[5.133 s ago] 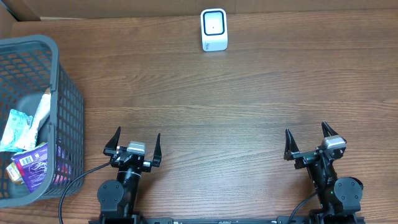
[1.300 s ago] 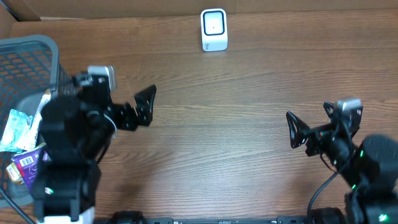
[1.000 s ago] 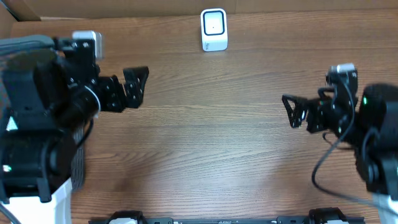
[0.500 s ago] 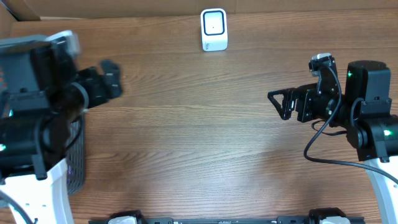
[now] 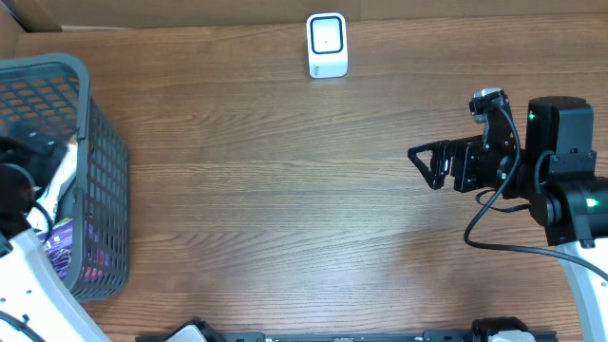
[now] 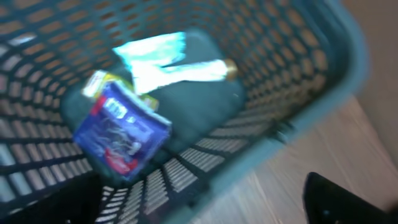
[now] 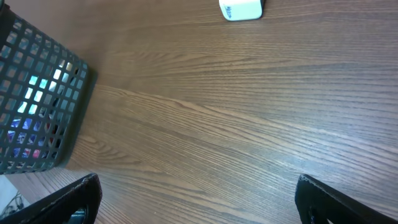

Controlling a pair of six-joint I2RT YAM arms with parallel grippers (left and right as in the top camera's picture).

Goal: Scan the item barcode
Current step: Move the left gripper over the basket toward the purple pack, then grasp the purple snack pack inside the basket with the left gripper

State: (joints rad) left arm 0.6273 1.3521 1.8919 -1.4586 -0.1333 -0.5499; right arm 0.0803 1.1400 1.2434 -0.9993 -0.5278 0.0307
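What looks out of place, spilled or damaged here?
Nothing stands out. The packets lie loose inside the basket, none outside it, and the scanner stands upright at the table's far edge.

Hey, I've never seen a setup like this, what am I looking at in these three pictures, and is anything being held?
Two robot arms work at a wooden table. One picture looks down from above; the other two come from a camera on each wrist. The left gripper hovers open above a grey basket of packets, a blue packet among them. The right gripper is open over bare wood. A small white scanner stands at the table's far edge. Nothing is held.
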